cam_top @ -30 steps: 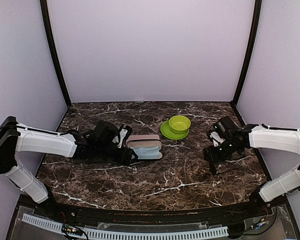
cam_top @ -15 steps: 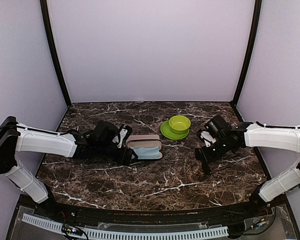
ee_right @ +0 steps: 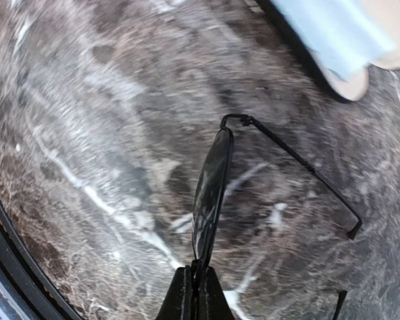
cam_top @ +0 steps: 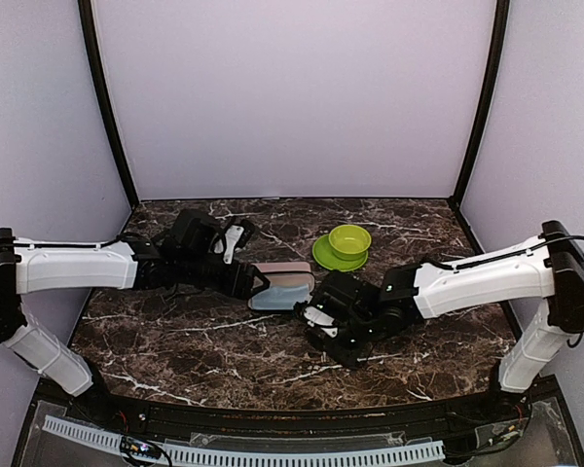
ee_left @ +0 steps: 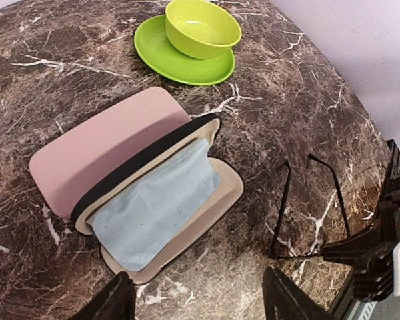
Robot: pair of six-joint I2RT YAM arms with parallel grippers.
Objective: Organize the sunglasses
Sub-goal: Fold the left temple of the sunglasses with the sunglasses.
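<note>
The right jaws pinch the black glasses (ee_right: 210, 193) by a lens rim, near the open case (ee_left: 153, 193) — the left jaws gape, empty. Best lowered level and gently into the case, temples clear of its edge.

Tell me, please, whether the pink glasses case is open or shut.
Open. The lid of the pink case is lifted away from its base, and the left wrist view shows a light blue cloth lying inside.
</note>
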